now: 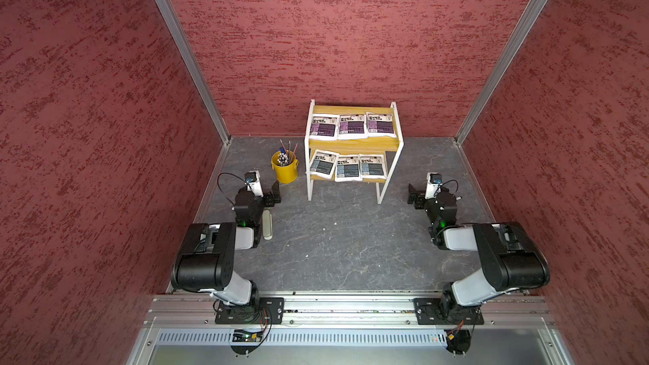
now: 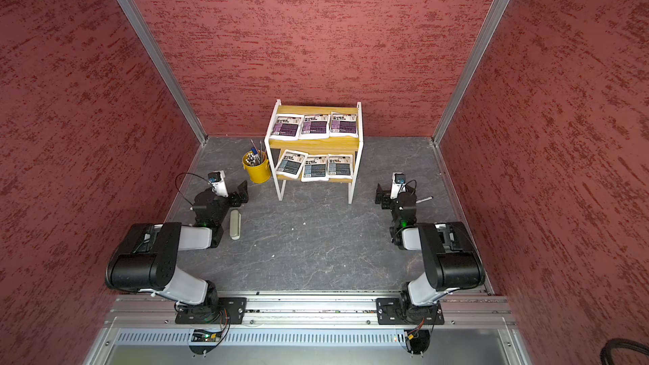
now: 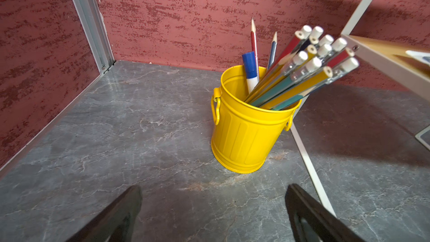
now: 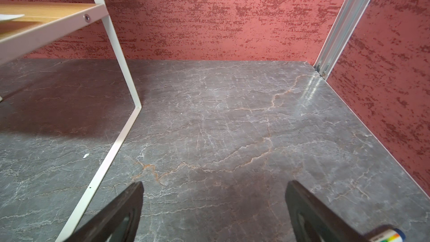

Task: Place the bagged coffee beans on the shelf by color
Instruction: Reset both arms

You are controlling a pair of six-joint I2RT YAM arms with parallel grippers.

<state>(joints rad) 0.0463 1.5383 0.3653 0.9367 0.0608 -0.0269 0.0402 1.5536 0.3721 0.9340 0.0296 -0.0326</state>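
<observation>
Bucket, yellow metal with side handles, on the grey table just left of the shelf; crammed with pencils leaning toward the shelf, plus a blue-capped marker. Shelf stepped, two yellow boards in a white frame. Upper board: three purple-label bags in a row, edges touching. Lower board: three blue-grey-label bags, the leftmost turned slightly askew. All six flat, squarish, white, black lettering face up. Left claw spread wide with nothing between its fingers, low over the table, facing the bucket, near the shelf's left front leg. Right claw equally wide and bare, near the right front leg. Bags apart from both claws, above and behind them.
</observation>
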